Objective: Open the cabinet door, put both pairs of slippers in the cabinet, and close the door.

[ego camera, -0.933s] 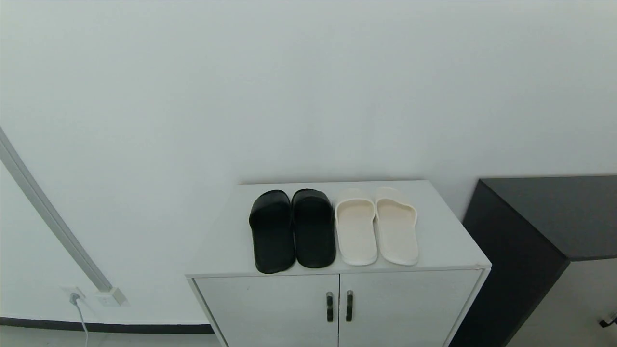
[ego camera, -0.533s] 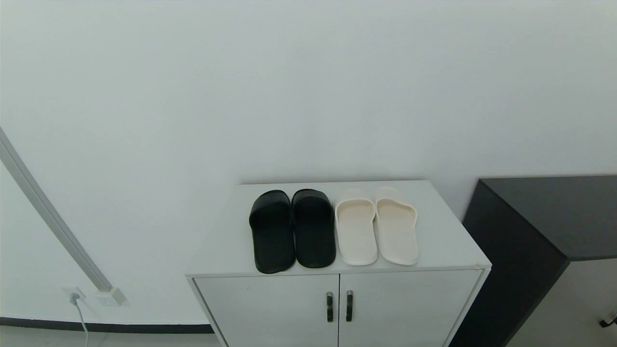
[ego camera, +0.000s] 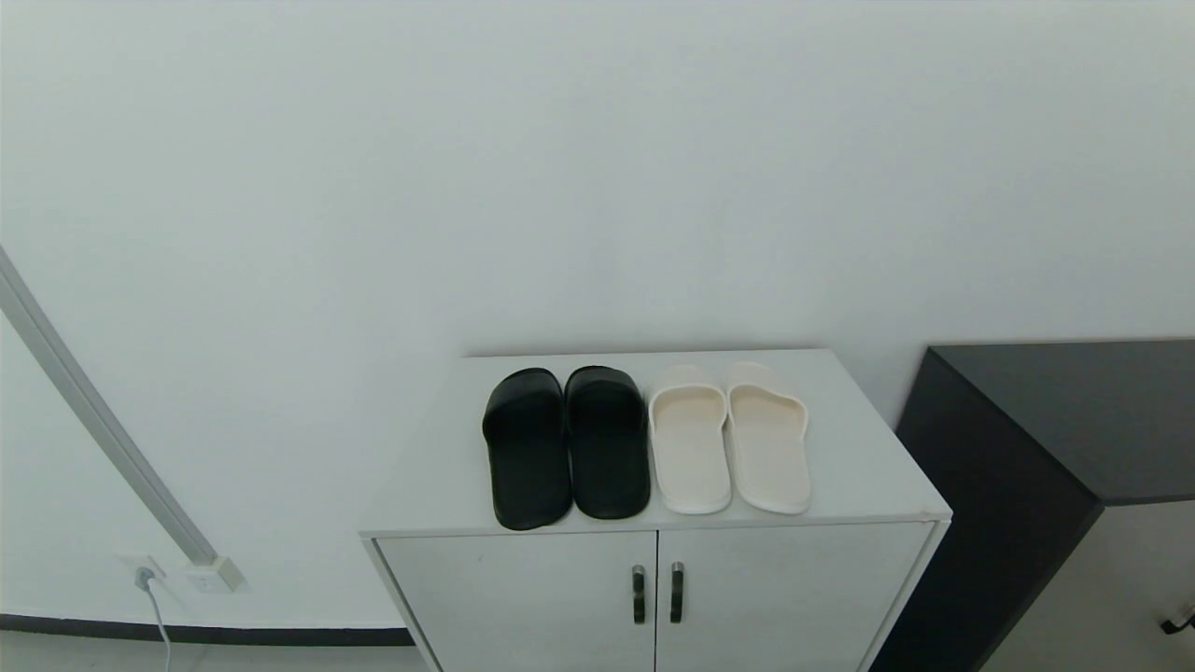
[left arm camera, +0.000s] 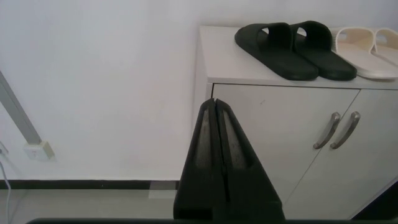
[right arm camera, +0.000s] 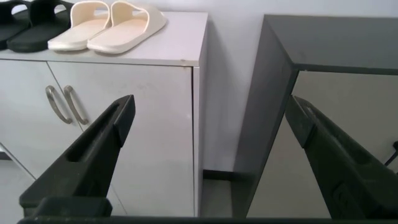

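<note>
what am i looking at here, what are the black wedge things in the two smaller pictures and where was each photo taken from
These pictures come from a two-armed robot on wheels. The wide picture is from the camera on its head. It shows a white cabinet with both doors shut. On top of it a black pair of slippers lies beside a cream pair of slippers.

The two smaller pictures are from cameras on the robot's wrists. The black wedges are its own grasping parts. The left end effector has its fingers pressed together, and the right end effector has them spread wide. Both face the cabinet front and hold nothing. A dark cabinet stands to the right.
</note>
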Controlling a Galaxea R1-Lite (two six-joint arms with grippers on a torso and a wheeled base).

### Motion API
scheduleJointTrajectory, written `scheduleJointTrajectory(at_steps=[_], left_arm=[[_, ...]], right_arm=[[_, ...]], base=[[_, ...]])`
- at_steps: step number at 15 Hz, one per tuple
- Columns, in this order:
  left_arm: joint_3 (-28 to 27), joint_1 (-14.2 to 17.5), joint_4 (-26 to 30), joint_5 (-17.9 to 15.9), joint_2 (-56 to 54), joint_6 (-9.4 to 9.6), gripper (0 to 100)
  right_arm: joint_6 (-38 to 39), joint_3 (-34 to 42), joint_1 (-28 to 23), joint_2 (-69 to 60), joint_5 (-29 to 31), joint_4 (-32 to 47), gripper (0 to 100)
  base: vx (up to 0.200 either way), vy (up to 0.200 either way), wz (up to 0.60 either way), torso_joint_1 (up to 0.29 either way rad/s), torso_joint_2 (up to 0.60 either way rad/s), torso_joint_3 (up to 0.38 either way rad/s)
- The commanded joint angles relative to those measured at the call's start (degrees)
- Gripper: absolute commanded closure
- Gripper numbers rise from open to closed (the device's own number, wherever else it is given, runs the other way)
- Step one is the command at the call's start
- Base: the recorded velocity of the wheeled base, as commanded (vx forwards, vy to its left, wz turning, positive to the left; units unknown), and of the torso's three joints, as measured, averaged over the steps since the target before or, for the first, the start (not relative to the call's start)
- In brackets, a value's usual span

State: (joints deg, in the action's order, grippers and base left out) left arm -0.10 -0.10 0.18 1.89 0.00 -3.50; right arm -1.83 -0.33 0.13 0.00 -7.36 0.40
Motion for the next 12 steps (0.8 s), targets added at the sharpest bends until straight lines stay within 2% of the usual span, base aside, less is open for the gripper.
scheduleJointTrajectory(at_steps=[1, 2, 3, 5, 7, 8, 9, 10, 11, 12], left_arm=[[0.0, 0.0, 0.0, 0.0, 0.1, -0.02, 100], [0.0, 0.0, 0.0, 0.0, 0.1, -0.02, 100], [0.0, 0.0, 0.0, 0.0, 0.1, 0.07, 100], [0.0, 0.0, 0.0, 0.1, 0.1, -0.1, 100], [-0.1, 0.0, 0.0, 0.0, 0.1, -0.1, 100], [0.0, 0.0, 0.0, 0.0, 0.1, -0.1, 100], [-0.1, 0.0, 0.0, 0.0, 0.1, -0.1, 100], [-0.1, 0.0, 0.0, 0.0, 0.1, -0.1, 100], [0.0, 0.0, 0.0, 0.0, 0.1, -0.1, 100], [0.0, 0.0, 0.0, 0.0, 0.1, -0.1, 100]], right_arm=[[1.5, -6.0, 0.5, 1.8, 0.2, -0.7, 0], [5.6, -20.7, 1.0, 9.6, 0.0, 3.3, 0], [4.6, -24.2, 1.4, 17.5, -2.3, 8.0, 0], [2.7, -23.8, 1.5, 30.9, -7.2, 7.2, 0], [3.5, -23.8, 3.7, 42.2, -7.4, -1.7, 0], [5.3, -24.0, 8.0, 49.5, -5.4, -8.8, 0], [7.6, -25.0, 13.1, 54.1, -0.6, -12.4, 0], [10.4, -26.1, 19.7, 57.2, 5.3, -14.4, 0], [15.5, -28.0, 29.4, 60.4, 13.3, -15.6, 0], [19.1, -30.3, 36.3, 62.9, 19.8, -15.6, 0]], base=[[0.0, 0.0, 0.0, 0.0, 0.0, 0.0], [0.0, 0.0, 0.0, 0.0, 0.0, 0.0], [0.0, 0.0, 0.0, 0.0, 0.0, 0.0], [0.0, 0.0, 0.0, 0.0, 0.0, 0.0], [0.0, 0.0, 0.0, 0.0, 0.0, 0.0], [0.0, 0.0, 0.0, 0.0, 0.0, 0.0], [0.0, 0.0, 0.0, 0.0, 0.0, 0.0], [0.0, 0.0, 0.0, 0.0, 0.0, 0.0], [0.0, 0.0, 0.0, 0.0, 0.0, 0.0], [0.0, 0.0, 0.0, 0.0, 0.0, 0.0]])
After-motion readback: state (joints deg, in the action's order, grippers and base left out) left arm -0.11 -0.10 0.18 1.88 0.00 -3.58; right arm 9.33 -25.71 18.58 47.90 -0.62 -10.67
